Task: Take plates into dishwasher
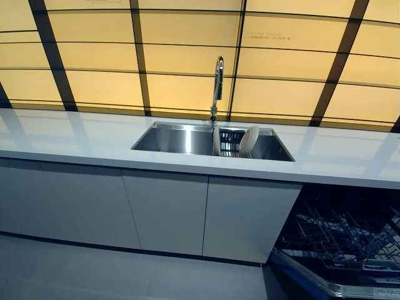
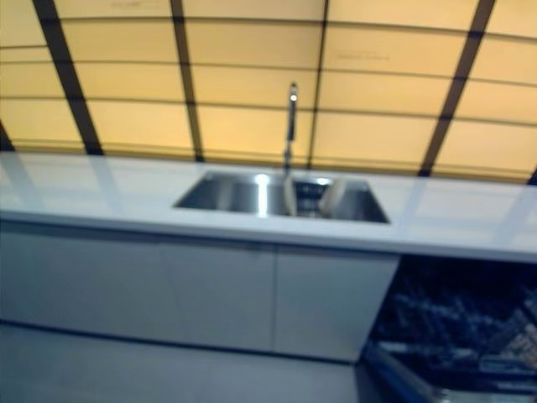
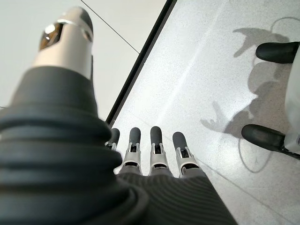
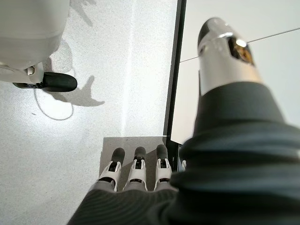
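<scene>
Two plates [image 1: 248,140] stand on edge in a dark rack [image 1: 230,142] at the right end of the sink [image 1: 181,139], one thin and upright at the rack's left, the other leaning and showing its pale face; nothing else that looks like a plate shows anywhere. Judging by that, the task has hardly begun: no plate is lifted, none sits in the dishwasher, and both hands are empty.

Going left to right across the scene: the white counter [image 1: 69,134] runs bare along the far wall, with closed cabinet doors [image 1: 164,211] under it. The sink is set into the middle of the counter, a tall faucet [image 1: 217,84] rising at its far edge just behind the rack. Further right and lower, the dishwasher [image 1: 340,240] is open, its wire rack pulled out toward the near side and, as far as can be seen, holding no dishes.

Neither hand appears in the head views. The left hand [image 3: 150,150] hangs over the floor near the cabinet base, fingers straight and side by side, thumb apart, holding nothing. The right hand [image 4: 136,171] does the same on its side, fingers straight and lined up together, thumb out and empty.

What is left, then, is everything: reaching to the sink, taking each plate from the rack, and carrying it right and down into the open dishwasher.
</scene>
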Motion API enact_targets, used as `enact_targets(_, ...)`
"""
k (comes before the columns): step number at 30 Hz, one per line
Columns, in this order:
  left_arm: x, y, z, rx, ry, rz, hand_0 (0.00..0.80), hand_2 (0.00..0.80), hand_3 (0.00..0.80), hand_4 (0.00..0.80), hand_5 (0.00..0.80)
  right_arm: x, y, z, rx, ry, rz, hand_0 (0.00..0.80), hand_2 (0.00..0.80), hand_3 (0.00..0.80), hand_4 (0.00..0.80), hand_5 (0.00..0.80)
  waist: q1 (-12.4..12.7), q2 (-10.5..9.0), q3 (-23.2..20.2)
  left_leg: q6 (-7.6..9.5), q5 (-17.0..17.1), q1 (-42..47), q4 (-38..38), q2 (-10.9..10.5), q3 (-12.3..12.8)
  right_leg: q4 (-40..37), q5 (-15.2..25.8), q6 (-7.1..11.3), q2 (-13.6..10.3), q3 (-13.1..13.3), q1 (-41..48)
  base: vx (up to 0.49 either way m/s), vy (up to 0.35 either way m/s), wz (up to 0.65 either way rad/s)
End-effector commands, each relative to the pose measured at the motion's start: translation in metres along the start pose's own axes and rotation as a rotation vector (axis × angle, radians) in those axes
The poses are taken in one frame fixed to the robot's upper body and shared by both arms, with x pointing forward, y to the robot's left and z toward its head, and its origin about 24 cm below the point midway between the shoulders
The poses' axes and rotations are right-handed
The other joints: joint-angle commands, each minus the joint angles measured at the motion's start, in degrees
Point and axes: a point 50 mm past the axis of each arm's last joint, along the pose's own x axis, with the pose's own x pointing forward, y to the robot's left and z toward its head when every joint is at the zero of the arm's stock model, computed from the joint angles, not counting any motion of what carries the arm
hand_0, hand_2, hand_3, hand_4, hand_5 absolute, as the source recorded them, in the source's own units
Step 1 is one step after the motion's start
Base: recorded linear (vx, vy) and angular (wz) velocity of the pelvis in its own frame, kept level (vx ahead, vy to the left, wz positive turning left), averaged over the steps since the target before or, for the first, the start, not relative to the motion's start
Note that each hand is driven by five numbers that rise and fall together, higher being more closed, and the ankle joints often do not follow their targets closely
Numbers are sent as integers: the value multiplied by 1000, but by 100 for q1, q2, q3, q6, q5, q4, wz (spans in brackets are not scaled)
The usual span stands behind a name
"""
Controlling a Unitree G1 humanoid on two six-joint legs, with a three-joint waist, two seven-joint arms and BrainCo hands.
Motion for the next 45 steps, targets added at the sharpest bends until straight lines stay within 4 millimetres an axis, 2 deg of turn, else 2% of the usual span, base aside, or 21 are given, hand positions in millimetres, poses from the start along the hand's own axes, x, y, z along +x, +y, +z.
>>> enact_targets(1, 7, -10, 25, 28, -97, -20, 0, 0, 0, 0, 0, 6, 0, 23, 29, -93, -12, 0, 0, 0, 0, 0, -17, -144, 75, 473, 245, -333, 63, -554, 42, 227, -19, -39, 82, -227, 49, 0, 0, 0)
enact_targets(15, 7, -9, 21, 53, -66, -6, 0, 0, 0, 0, 0, 5, 2, 21, 21, -89, -5, 0, 0, 0, 0, 0, -14, -149, 83, 478, 245, -324, 47, -560, 28, 209, -12, -30, 77, -248, 62, 0, 0, 0)
enact_targets(31, 7, -3, 15, 121, 4, 65, 0, 0, 0, 0, 0, 8, 2, 28, 22, -84, -10, 0, 0, 0, 0, 0, 15, -176, 138, 490, 232, -269, 48, -551, 46, 211, 4, -16, 53, -275, 109, 0, 0, 0)
enact_targets(45, 9, -6, 19, 139, 16, 72, 0, 0, 0, 0, 0, 10, 4, 37, 27, -106, -3, 0, 0, 0, 0, 0, 34, -183, 190, 506, 237, -219, 26, -548, 32, 207, 12, 15, 31, -314, 157, 0, 0, 0)
